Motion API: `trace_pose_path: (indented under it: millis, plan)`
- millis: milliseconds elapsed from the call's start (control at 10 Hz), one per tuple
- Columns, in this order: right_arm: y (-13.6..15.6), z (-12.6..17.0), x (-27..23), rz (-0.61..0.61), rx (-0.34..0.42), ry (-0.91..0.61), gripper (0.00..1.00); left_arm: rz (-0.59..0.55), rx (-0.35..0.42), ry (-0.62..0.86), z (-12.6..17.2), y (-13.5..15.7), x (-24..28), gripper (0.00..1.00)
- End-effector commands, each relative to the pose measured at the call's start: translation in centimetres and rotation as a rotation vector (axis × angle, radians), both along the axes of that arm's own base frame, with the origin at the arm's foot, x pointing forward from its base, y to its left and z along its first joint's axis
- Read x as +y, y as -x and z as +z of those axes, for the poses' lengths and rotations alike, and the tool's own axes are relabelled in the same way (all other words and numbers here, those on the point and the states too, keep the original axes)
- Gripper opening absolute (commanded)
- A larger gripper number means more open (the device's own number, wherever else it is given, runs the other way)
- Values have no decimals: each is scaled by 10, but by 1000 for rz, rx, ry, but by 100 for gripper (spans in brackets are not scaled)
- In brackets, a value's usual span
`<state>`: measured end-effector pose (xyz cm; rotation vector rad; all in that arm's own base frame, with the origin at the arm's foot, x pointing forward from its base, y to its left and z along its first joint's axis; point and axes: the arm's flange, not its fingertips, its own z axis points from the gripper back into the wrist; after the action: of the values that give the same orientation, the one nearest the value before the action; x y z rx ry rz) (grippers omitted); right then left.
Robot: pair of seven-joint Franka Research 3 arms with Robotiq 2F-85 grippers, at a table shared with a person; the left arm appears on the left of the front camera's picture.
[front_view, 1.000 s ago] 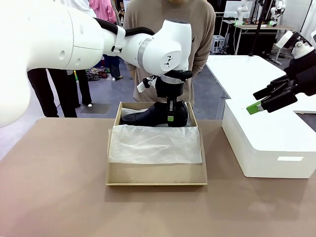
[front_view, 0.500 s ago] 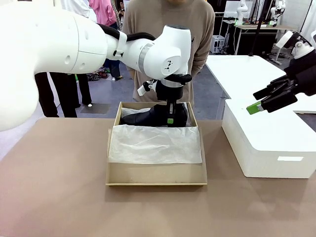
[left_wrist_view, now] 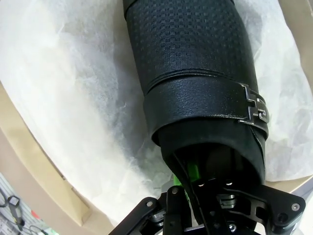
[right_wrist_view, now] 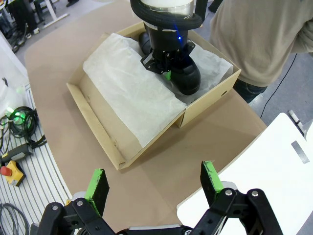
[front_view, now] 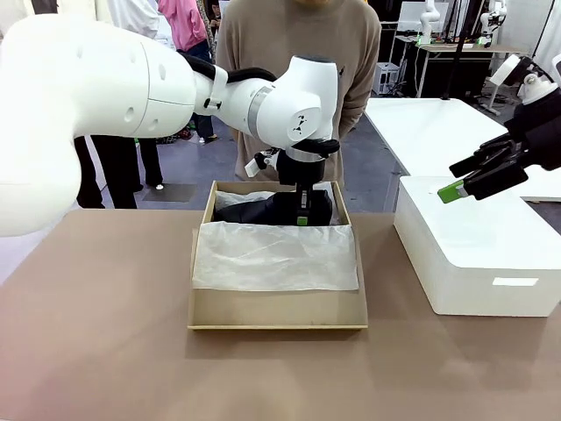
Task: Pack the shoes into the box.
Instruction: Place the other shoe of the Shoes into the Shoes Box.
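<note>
One shiny black shoe (front_view: 259,210) lies in the far part of the brown cardboard box (front_view: 276,317), toe to the picture's left, on white tissue paper (front_view: 276,255). My left gripper (front_view: 302,216) reaches down from above and is shut on the shoe's heel rim. In the left wrist view the shoe (left_wrist_view: 190,58) runs away from the left gripper (left_wrist_view: 188,178), its silver buckle (left_wrist_view: 257,105) on the right. One green pad sits inside the shoe opening. My right gripper (front_view: 454,178) hangs open above the white block, holding nothing. The right wrist view looks down on the box (right_wrist_view: 98,132) and the shoe (right_wrist_view: 188,76).
A large white block (front_view: 478,254) stands on the table right of the box. A person (front_view: 298,61) in a beige top stands just beyond the box's far end. Bare brown tabletop (front_view: 96,333) lies to the left and in front.
My left arm has sunk a little, taking the shoe lower into the far end of the box. The right arm has not moved.
</note>
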<state>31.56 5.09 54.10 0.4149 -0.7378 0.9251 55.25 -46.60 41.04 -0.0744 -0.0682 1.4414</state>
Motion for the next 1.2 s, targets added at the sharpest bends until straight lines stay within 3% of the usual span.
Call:
trace_pose_path:
  millis: [0, 800, 1100]
  plan:
    - [-2, 0, 1, 14, -7, -17, 100, 7, 63, 1, 6, -7, 1, 0]
    - [-2, 0, 1, 14, -7, -17, 100, -45, 133, -29, 16, -14, -2, 0]
    - [-2, 0, 1, 14, -7, -17, 100, -50, 126, -25, 17, -18, -1, 3]
